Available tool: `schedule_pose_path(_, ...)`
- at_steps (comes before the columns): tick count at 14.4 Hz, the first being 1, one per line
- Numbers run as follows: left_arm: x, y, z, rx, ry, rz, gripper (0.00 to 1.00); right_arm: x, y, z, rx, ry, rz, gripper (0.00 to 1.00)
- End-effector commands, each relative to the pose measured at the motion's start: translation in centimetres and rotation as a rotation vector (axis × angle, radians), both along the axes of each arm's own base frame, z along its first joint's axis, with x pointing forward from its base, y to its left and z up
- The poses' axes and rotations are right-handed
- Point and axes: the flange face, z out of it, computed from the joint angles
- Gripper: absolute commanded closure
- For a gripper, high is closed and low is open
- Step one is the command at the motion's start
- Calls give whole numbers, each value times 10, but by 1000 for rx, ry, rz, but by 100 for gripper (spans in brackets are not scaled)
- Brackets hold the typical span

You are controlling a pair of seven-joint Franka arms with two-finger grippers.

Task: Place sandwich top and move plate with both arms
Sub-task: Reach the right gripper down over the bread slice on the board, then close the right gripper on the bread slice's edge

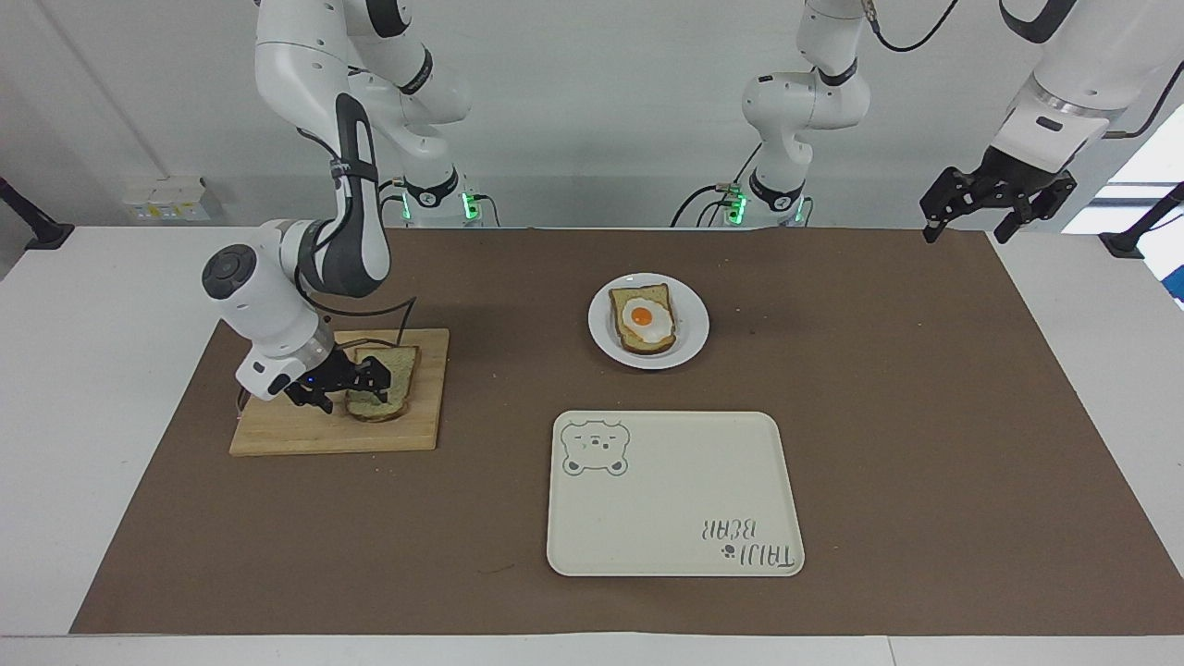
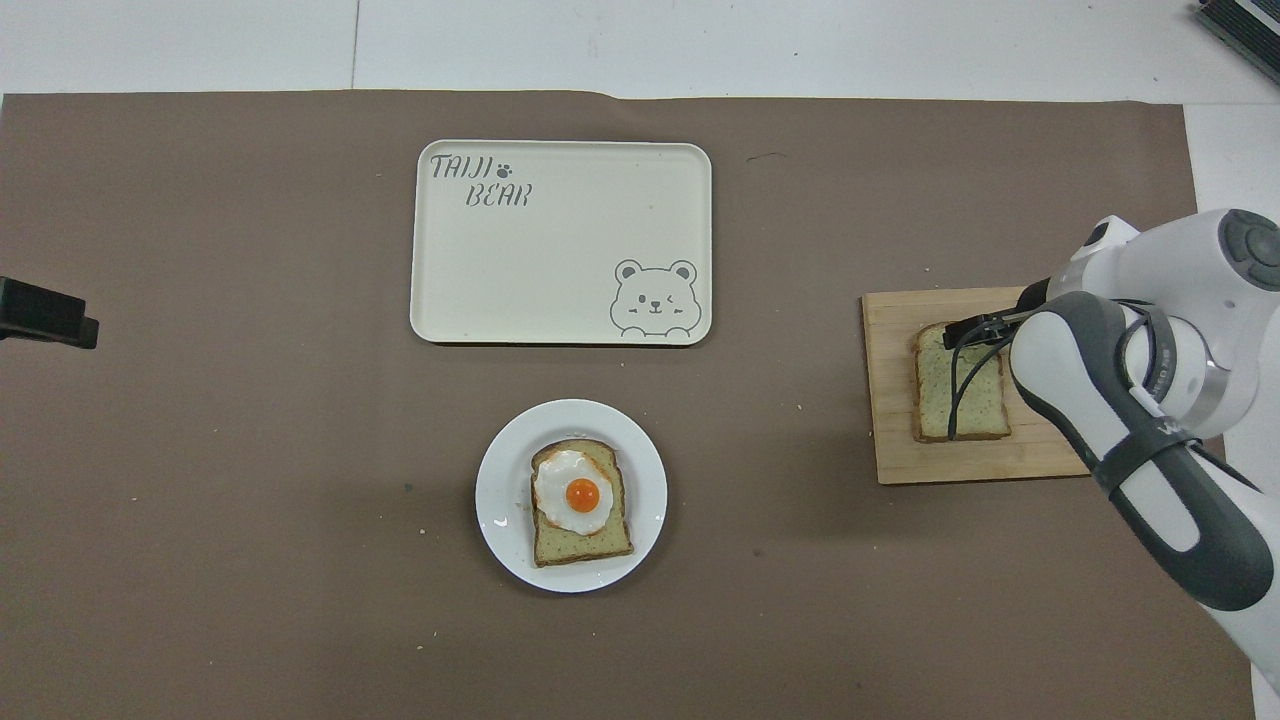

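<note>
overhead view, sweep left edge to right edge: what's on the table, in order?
left gripper at the edge → tray → plate with the egg toast → cutting board → sandwich top → right gripper, open at the slice.

You get bright, even light from overhead in both views, nothing dim. Shadows are soft and short: a faint one hugs the plate point(image 1: 689, 347), a darker smudge sits under the right arm point(image 1: 305, 277) on the cutting board point(image 1: 416, 435). Slight sheen on the tray point(image 2: 560, 300), no hard glare. Blown-out window patch at the frame edge by the left gripper point(image 1: 997, 205) in the facing view. Focus is sharp across the brown mat point(image 2: 200, 500); tray lettering reads clean. No motion blur. Straight edges stay straight, so you see hardly any distortion.
</note>
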Motion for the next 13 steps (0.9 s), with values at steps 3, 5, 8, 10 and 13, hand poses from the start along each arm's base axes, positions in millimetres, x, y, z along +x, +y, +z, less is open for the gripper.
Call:
schedule_pose_path(3,-4,1,3,-13,6,11,0,-3,-3,-3,24,-15,8,0)
schedule_pose_path(5,-4,0,2,-13,8,10,0,-5,-8,-4,25,-14,6,6)
schedule_pose_path(8,-4,0,2,-13,8,10,0,-5,-12,-3,25,-17,17,17)
schedule_pose_path(10,-4,0,2,-13,7,10,0,-6,-12,-4,25,-15,15,27)
schedule_pose_path(13,-4,1,2,-13,7,11,0,-6,-12,-4,26,-13,14,30)
